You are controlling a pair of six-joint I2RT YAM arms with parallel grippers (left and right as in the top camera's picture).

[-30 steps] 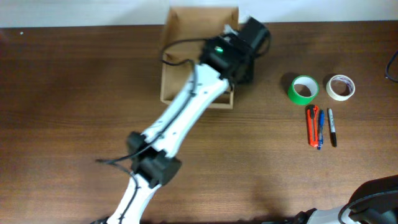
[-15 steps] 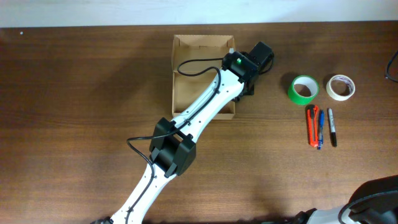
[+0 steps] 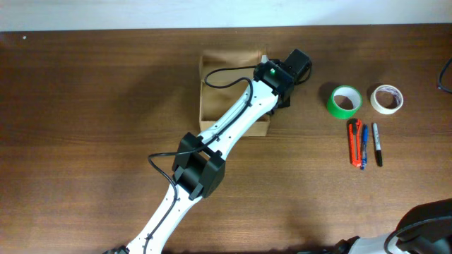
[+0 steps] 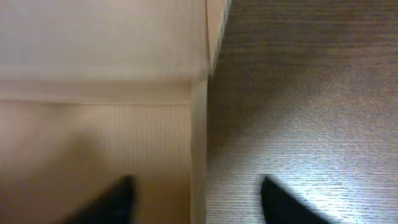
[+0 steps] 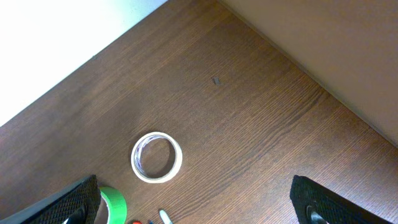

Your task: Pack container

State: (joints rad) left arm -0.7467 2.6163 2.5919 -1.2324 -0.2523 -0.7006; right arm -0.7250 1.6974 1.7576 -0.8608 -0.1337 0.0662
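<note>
The container (image 3: 220, 85) is an open tan cardboard box at the table's back middle. My left arm (image 3: 233, 123) reaches across it, its wrist over the box's right wall. In the left wrist view the left gripper (image 4: 196, 205) is open. One dark fingertip (image 4: 109, 202) is over the box's inside and the other over the wood, with the box wall (image 4: 199, 143) between them and untouched. My right gripper (image 5: 202, 205) is open and empty, high above the table, to the right of a white tape roll (image 5: 157, 157).
Right of the box lie a green tape roll (image 3: 344, 101), a white tape roll (image 3: 387, 99), an orange box cutter (image 3: 353, 141), a blue pen (image 3: 364, 144) and a black marker (image 3: 377, 144). The right arm (image 3: 427, 226) shows at the front right corner.
The box has come down onto the table with the left arm. The left jaws, shut a second ago, now stand apart around the box's right wall. The right arm is still.
</note>
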